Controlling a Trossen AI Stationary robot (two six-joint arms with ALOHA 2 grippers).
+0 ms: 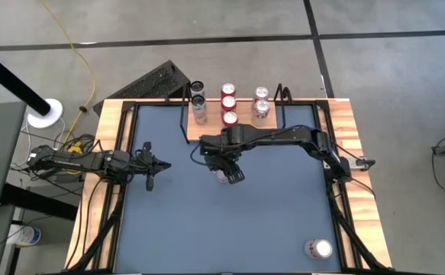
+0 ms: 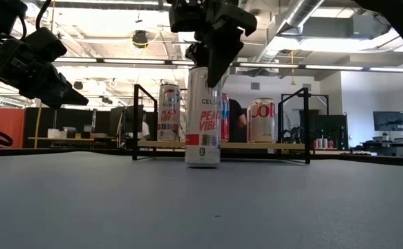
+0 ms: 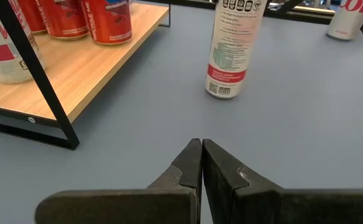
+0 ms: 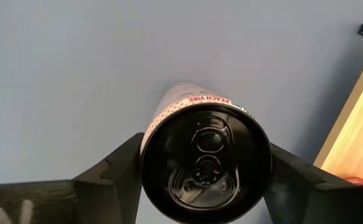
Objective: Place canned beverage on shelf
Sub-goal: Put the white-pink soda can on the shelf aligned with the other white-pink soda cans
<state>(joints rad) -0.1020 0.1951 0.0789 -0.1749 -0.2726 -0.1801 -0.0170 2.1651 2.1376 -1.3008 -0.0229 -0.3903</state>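
A tall slim white can [image 2: 203, 117] with red lettering stands upright on the blue-grey table, just in front of the shelf [image 1: 245, 128]. The shelf is a small light-wood board on a black wire frame and carries several cans [image 1: 228, 103]. My right gripper [image 1: 226, 172] is above the white can, opening around its top; the can's dark lid [image 4: 206, 155] shows between the fingers. My left gripper [image 3: 201, 155] is shut and empty above the table's left part [image 1: 161, 163], well left of the can. My right gripper is letting go of the white can's upper end [image 4: 169, 109] between its two fingers [image 4: 116, 171], one on each side of the rim. The fingers come from above, pointing down. The can stands upright with its base [image 2: 202, 163] on the table.
Another can [image 1: 319, 248] sits alone near the table's near right corner. The shelf's black frame posts [image 2: 136, 121] rise at its ends. Open table surface lies between the two arms and toward the near edge. Light-wood rims [image 1: 344, 130] border the table.
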